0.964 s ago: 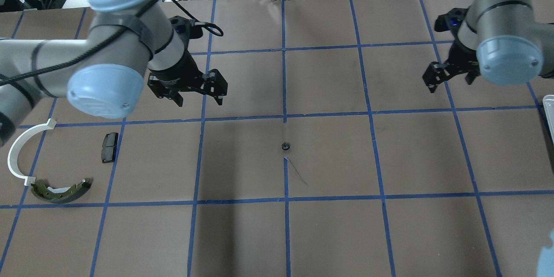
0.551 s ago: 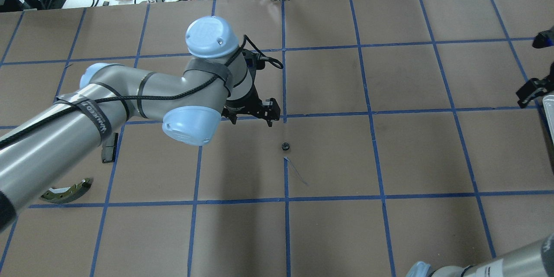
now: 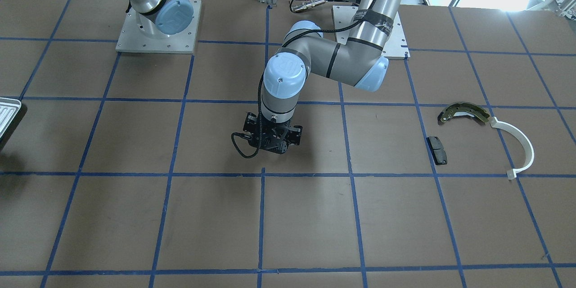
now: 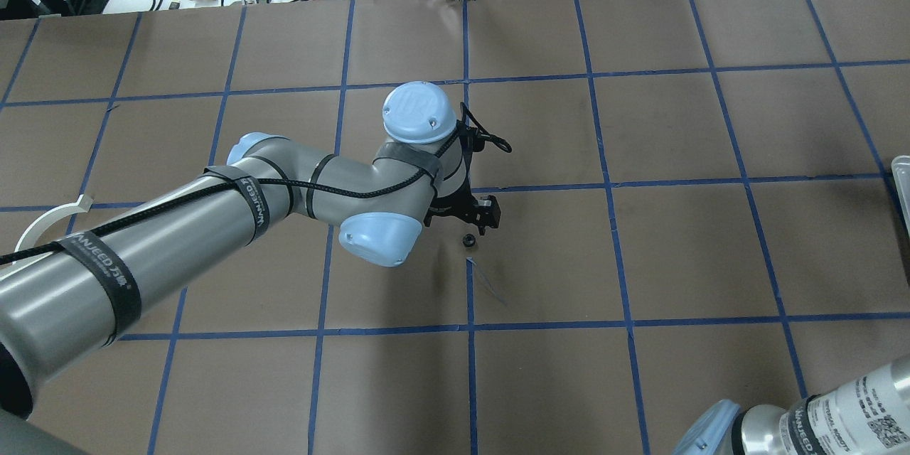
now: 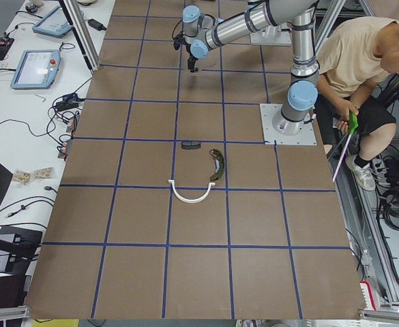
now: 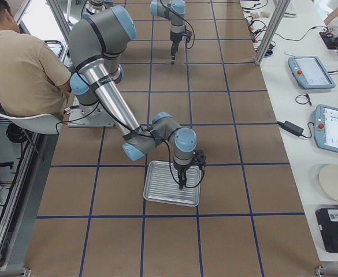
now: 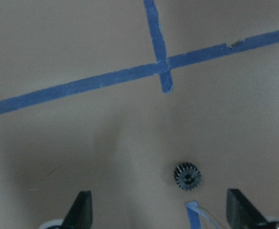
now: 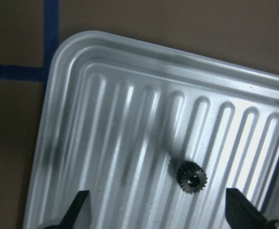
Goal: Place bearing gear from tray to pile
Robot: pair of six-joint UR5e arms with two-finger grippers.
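A small dark bearing gear (image 4: 468, 239) lies on the brown table at the centre, beside a blue tape end. My left gripper (image 4: 466, 222) hangs open just above it; in the left wrist view the gear (image 7: 187, 176) sits a little ahead of the open left gripper (image 7: 160, 212). My right gripper (image 8: 158, 210) is open over the silvery ribbed tray (image 8: 106, 119), where a second gear (image 8: 191, 177) lies on the floor. The pile lies apart on my left: bronze shoe (image 3: 463, 112), white arc (image 3: 522, 144), black pad (image 3: 437, 150).
The tray (image 6: 157, 190) lies at the table's right end, with my right arm bent over it. Blue tape lines grid the table. A seated person (image 6: 24, 63) is behind the robot bases. Tablets and cables lie on the white bench beyond the far edge.
My left arm has swung from the left rear to the table's centre and lowered over the gear. My right gripper has left the overhead view toward the tray.
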